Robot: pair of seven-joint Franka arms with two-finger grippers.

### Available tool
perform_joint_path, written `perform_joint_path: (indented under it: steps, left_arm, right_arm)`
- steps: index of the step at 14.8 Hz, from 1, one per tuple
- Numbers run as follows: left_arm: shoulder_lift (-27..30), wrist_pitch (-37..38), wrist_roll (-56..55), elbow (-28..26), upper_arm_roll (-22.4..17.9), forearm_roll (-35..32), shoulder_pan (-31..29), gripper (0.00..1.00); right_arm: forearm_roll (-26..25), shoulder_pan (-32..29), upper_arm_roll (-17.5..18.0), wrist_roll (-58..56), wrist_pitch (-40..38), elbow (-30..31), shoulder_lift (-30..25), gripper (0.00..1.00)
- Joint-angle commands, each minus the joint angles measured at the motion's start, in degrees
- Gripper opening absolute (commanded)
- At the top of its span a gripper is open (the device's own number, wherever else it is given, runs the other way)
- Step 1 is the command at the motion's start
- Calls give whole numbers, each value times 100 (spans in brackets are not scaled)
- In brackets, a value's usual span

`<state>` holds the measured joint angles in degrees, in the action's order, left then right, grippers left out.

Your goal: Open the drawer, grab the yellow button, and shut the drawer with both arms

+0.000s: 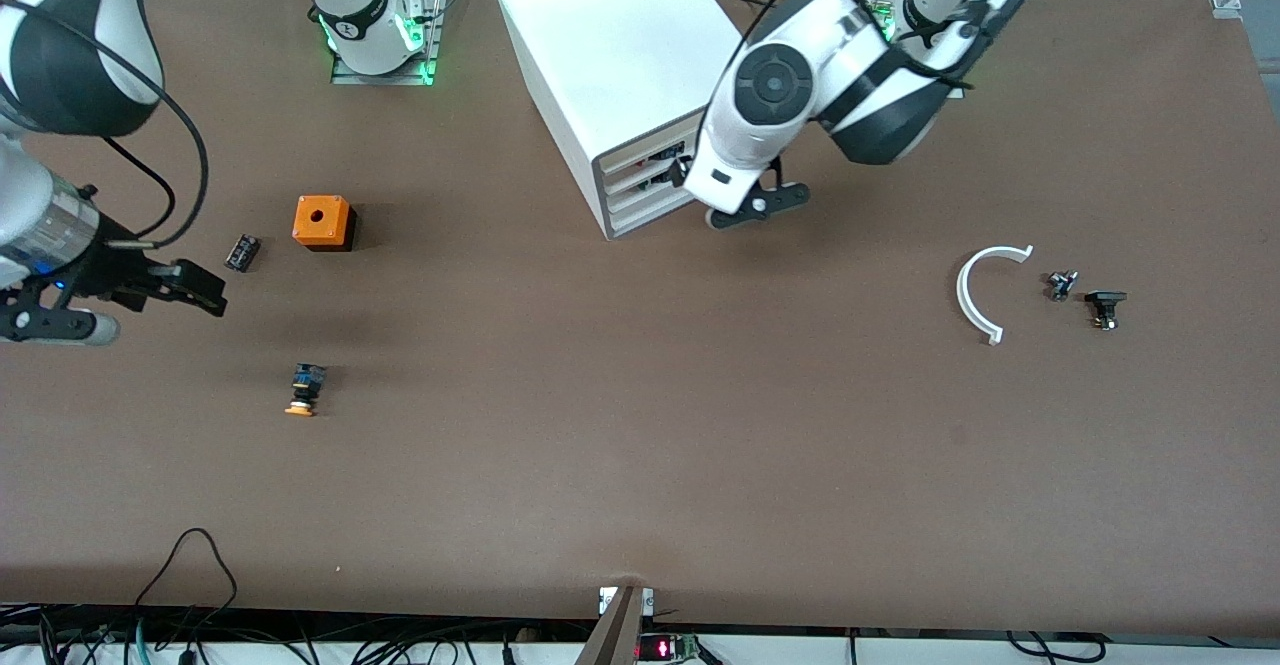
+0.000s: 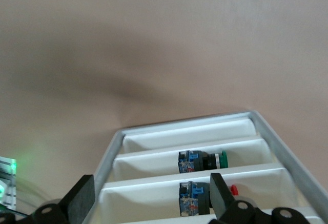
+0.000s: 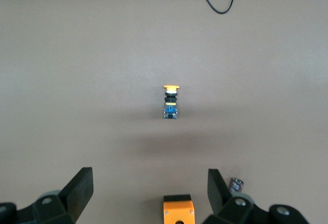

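The white cabinet (image 1: 620, 55) stands near the robots' bases. Its top drawer (image 1: 645, 158) sits about level with the three drawer fronts below it. My left gripper (image 1: 748, 207) hangs open and empty just in front of the drawer fronts. In the left wrist view the left gripper (image 2: 151, 198) looks down the stacked fronts (image 2: 154, 183). The orange-capped button (image 1: 303, 390) lies on its side on the table toward the right arm's end. It also shows in the right wrist view (image 3: 170, 101). My right gripper (image 1: 200, 290) is open and empty, above the table beside the button.
An orange cube (image 1: 322, 222) with a round hole and a small black component (image 1: 241, 252) lie farther from the camera than the button. Green-capped (image 2: 202, 161) and red-capped (image 2: 197, 196) buttons sit in the drawers. A white arc (image 1: 985, 290) and two small parts (image 1: 1062, 285) (image 1: 1103, 307) lie toward the left arm's end.
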<state>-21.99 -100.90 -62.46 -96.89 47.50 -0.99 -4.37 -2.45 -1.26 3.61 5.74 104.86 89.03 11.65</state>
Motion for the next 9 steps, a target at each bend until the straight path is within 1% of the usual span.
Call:
perform_joint_path:
  steps: [1,3,5,7,8,9]
  left_arm:
    - [221,308,479,320,93,-84,-371,99]
    - [519,316,1345,346,102,-383,-695,99]
    - [844,491,2566,346,76,-384,-1064,99]
    - [995,694,3596,355,102,-384,-1547,99]
    - [1169,694,4123,433,-37,-271,-1663,99]
    - [1397,686,4746,417,-361,-261,-1629,99]
  right_arm:
    - [157,30,-36,-29,-307,106,-330,99]
    - [183,30,-36,-21,-352,106,-453,99]
    - [192,30,-36,66,-518,106,-515,99]
    - [254,38,-27,67,-624,106,-664,99]
    - [254,38,-36,76,-773,106,-691,99]
    - [254,38,-27,76,-861,106,-734,99]
